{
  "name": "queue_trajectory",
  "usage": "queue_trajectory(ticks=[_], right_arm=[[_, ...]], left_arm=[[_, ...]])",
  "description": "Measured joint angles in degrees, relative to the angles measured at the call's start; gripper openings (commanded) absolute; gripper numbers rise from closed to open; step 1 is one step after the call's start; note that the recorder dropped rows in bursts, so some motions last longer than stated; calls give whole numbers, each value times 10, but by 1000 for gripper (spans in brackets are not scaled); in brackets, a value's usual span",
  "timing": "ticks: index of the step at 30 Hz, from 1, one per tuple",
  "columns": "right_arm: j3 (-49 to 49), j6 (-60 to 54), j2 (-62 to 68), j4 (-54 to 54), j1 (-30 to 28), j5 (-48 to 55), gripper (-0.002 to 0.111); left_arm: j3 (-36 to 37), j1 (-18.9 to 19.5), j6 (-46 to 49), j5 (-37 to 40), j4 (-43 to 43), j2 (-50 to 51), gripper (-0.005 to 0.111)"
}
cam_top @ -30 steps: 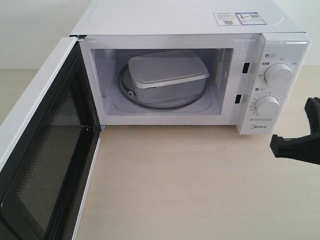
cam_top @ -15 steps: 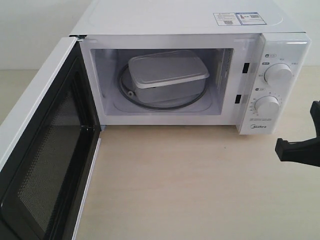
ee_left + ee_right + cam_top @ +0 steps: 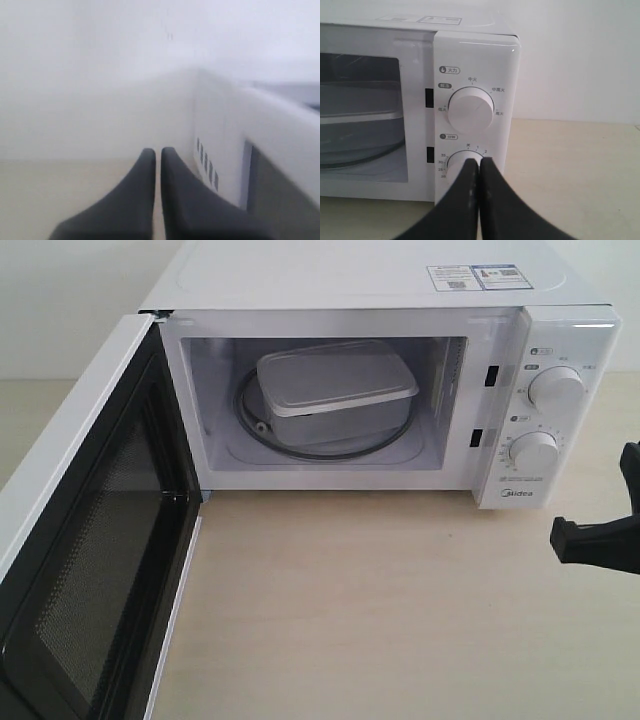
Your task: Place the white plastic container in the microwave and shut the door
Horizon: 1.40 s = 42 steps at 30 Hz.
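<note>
Since the frame 1 second back, the right end effector [image 3: 560, 537] has stayed still; the left one has risen.

Container [image 3: 335, 385]: inside the microwave [image 3: 360, 280], lid on, resting on the turntable [image 3: 262, 436], set at a slight angle to the cavity walls.

Door [image 3: 60, 470]: wide open, swung out to the left over the table [image 3: 380, 620], with its black mesh inner face toward the camera.

Right end effector: fingers pressed together, holding nothing. It stands off the microwave's right front corner, clear of the cabinet. In the right wrist view its tips [image 3: 479, 161] line up with the lower knob [image 3: 468, 161]; the upper knob [image 3: 470, 109] is in plain sight above.

Left end effector [image 3: 157, 151]: fingers together with only a thin slit between them, empty. It is not seen in the exterior view. The left wrist view is blurred – it shows a white cabinet wall with a row of dark vent slots [image 3: 207, 167] just beside the fingers.

2 stickers [image 3: 472, 277] lie on the microwave's top, right front.
</note>
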Motion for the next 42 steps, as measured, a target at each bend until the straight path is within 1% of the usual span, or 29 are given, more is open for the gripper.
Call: queue_trajectory(ticks=[3, 5, 6, 9, 11, 15, 20, 23, 28, 42], right_arm=[[0, 0, 0, 0, 0, 0, 0], [0, 0, 0, 0, 0, 0, 0], [0, 0, 0, 0, 0, 0, 0], [0, 0, 0, 0, 0, 0, 0], [0, 0, 0, 0, 0, 0, 0], [0, 0, 0, 0, 0, 0, 0], [0, 0, 0, 0, 0, 0, 0], [0, 0, 0, 0, 0, 0, 0], [0, 0, 0, 0, 0, 0, 0], [0, 0, 0, 0, 0, -7, 0]], left_arm=[[0, 0, 0, -116, 0, 0, 4], [0, 0, 0, -180, 0, 0, 4], [-2, 0, 0, -196, 0, 0, 4], [-28, 0, 0, -208, 0, 0, 4], [-62, 0, 4, -203, 0, -2, 4], [-143, 0, 21, -159, 0, 6, 4], [-244, 0, 28, -61, 0, 81, 4], [-285, 0, 29, -1, 0, 126, 4], [-296, 0, 29, 11, 0, 161, 4], [-296, 0, 29, -3, 0, 163, 4]])
